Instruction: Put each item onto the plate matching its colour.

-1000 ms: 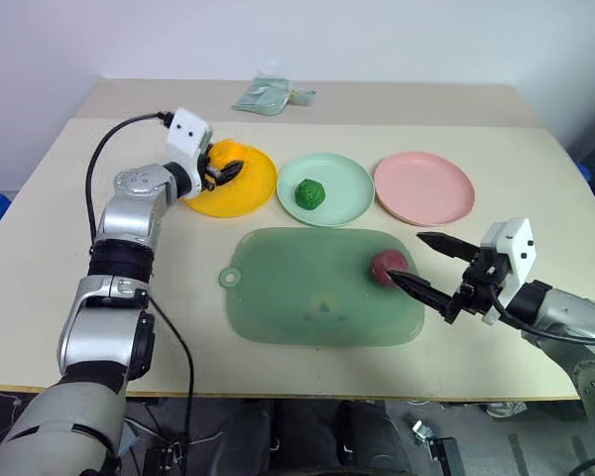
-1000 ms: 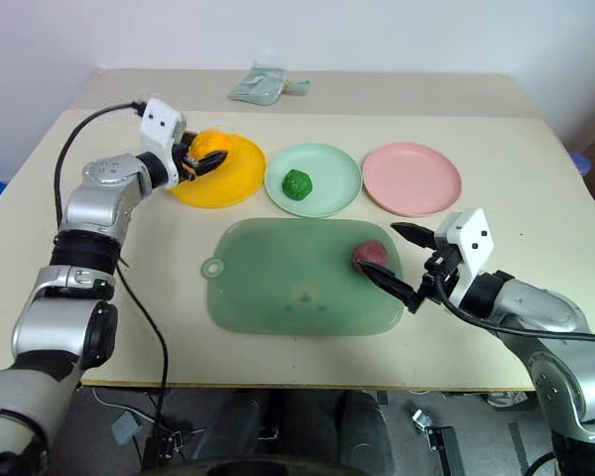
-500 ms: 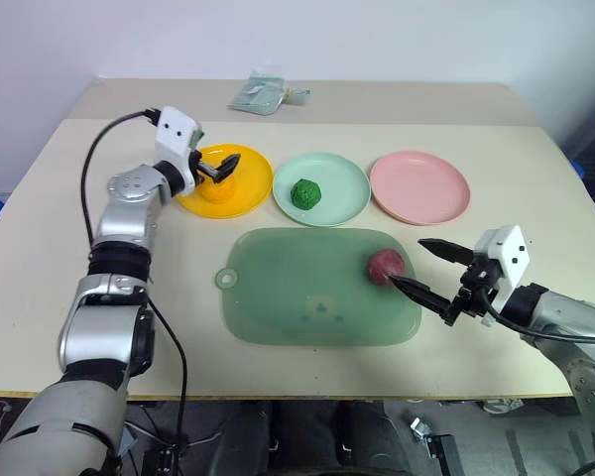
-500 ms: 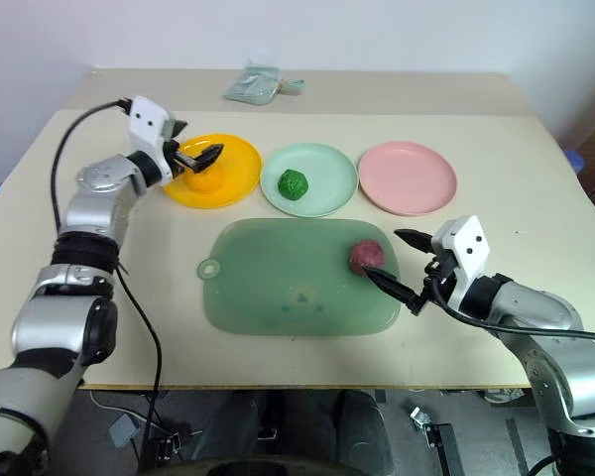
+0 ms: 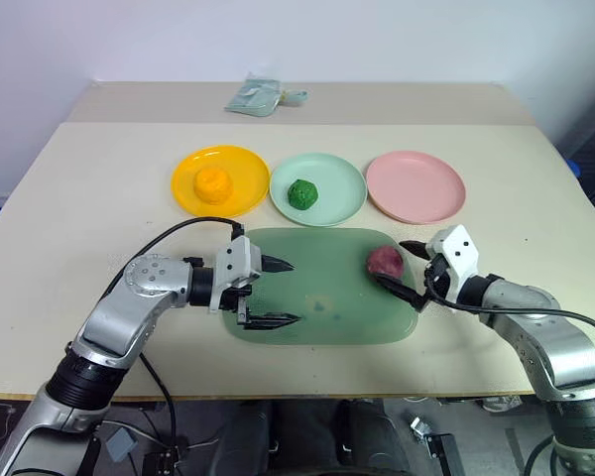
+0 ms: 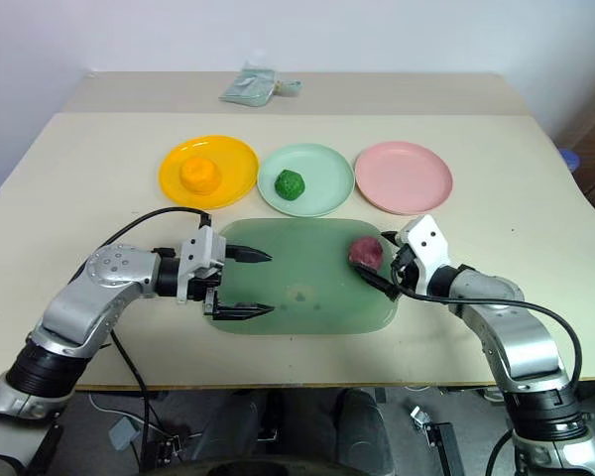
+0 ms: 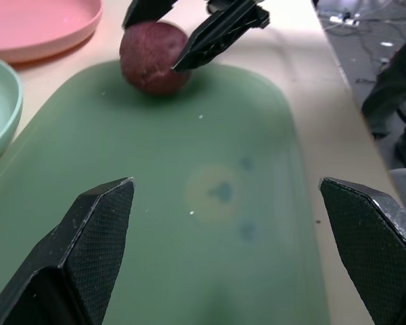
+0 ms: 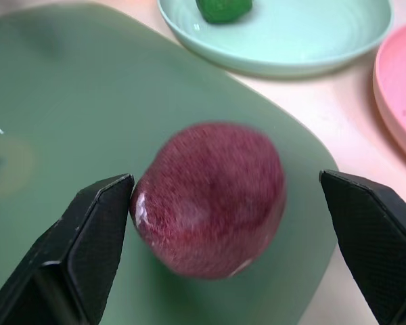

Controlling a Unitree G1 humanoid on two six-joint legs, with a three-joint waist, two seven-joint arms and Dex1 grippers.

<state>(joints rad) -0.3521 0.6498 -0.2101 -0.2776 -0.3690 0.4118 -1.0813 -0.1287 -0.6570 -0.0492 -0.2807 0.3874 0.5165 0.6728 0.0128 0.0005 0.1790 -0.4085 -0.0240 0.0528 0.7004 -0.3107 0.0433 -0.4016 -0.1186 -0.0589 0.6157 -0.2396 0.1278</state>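
The orange ball (image 5: 212,184) sits on the yellow plate (image 5: 190,171) and the green ball (image 5: 301,193) on the mint plate (image 5: 342,188). The red ball (image 5: 384,262) lies on the green board (image 5: 317,297), between the wide fingers of the right tool (image 5: 401,268). It must close, then carry to the pink plate (image 5: 416,186). The left tool (image 5: 278,293) hangs wide and empty.

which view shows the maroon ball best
The right wrist view: the maroon ball sits large between the right pincer's open fingers, one finger touching its side. The head views show it small on the green board, partly masked by that pincer. The left wrist view shows it far off across the board.
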